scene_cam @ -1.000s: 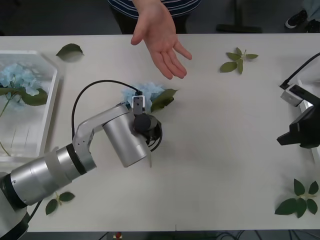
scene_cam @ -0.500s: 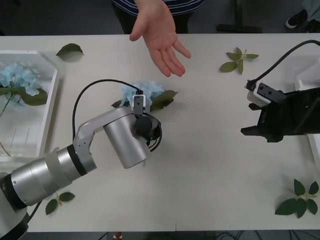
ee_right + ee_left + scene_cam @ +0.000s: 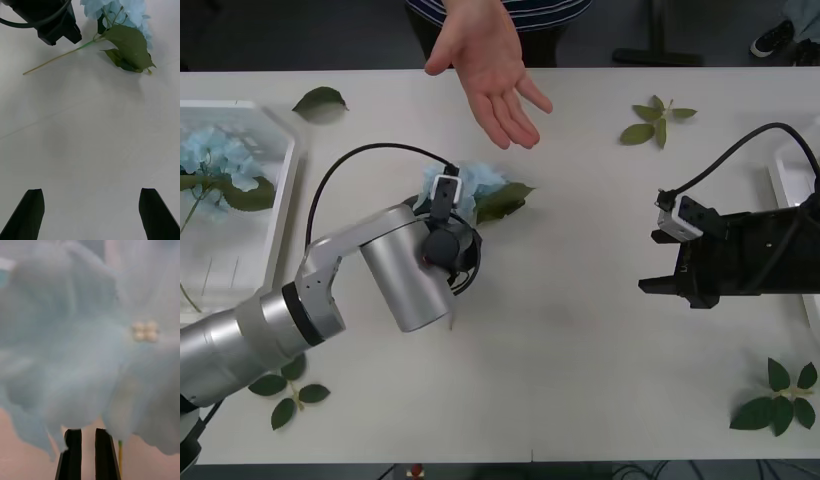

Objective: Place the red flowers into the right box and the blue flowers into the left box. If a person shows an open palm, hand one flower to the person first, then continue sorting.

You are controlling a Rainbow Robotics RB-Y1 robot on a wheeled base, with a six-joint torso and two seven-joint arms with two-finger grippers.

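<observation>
A blue flower (image 3: 480,183) lies mid-table with its stem (image 3: 56,58) on the surface. My left gripper (image 3: 448,203) sits at its near side. Its black fingers (image 3: 73,453) stand close together, and their tips are in view at the edge of the pale petals (image 3: 86,352). Past the flower, the person holds an open palm (image 3: 495,85) over the far edge. My right gripper (image 3: 655,270) hovers open over bare table at the right, its fingers (image 3: 32,215) wide apart. More blue flowers (image 3: 215,160) lie in the left box (image 3: 285,160). The right box (image 3: 785,175) is at the right edge. The red flowers are out of view.
Loose green leaf sprigs lie at the far left (image 3: 320,98), far right (image 3: 655,118), near right corner (image 3: 780,395) and near left (image 3: 285,395). A black cable (image 3: 740,150) loops above the right arm. Bare table lies between the two grippers.
My right arm has swung in from the right edge toward the table's middle. My left arm has shifted slightly left at the flower. The palm has drifted a little left.
</observation>
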